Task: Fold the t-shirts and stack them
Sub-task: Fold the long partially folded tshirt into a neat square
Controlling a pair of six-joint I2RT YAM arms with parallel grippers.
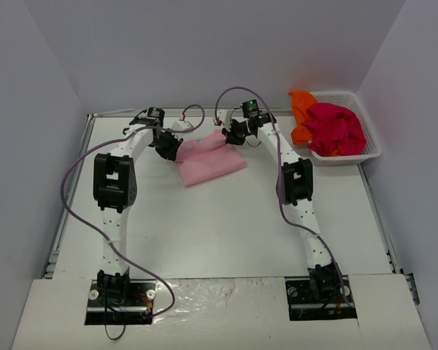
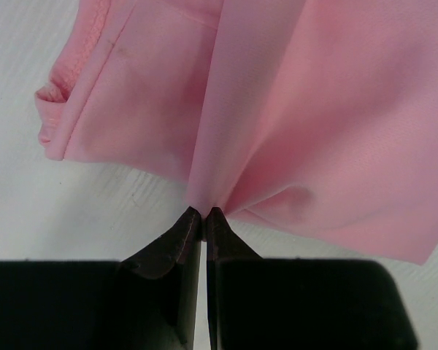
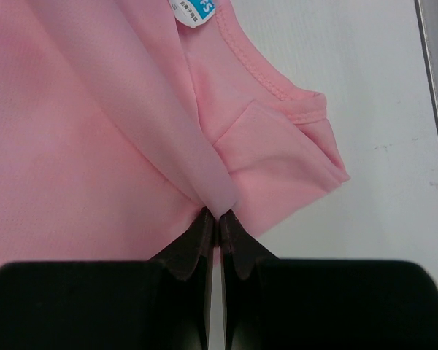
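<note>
A light pink t-shirt (image 1: pixel 208 162) lies partly folded at the back middle of the table. My left gripper (image 1: pixel 169 148) is shut on its left edge; in the left wrist view the pink cloth (image 2: pixel 292 109) bunches into the pinched fingertips (image 2: pixel 204 214). My right gripper (image 1: pixel 230 133) is shut on the shirt's right edge, near the collar (image 3: pixel 263 76) and its small white neck label (image 3: pixel 196 11); the jaws (image 3: pixel 217 214) pinch a fold of cloth. A magenta-red t-shirt (image 1: pixel 336 127) and an orange t-shirt (image 1: pixel 301 109) are heaped in the basket.
A white mesh basket (image 1: pixel 372 149) stands at the back right corner, with orange cloth draped over its left rim. White walls enclose the table on three sides. Purple cables loop from both arms.
</note>
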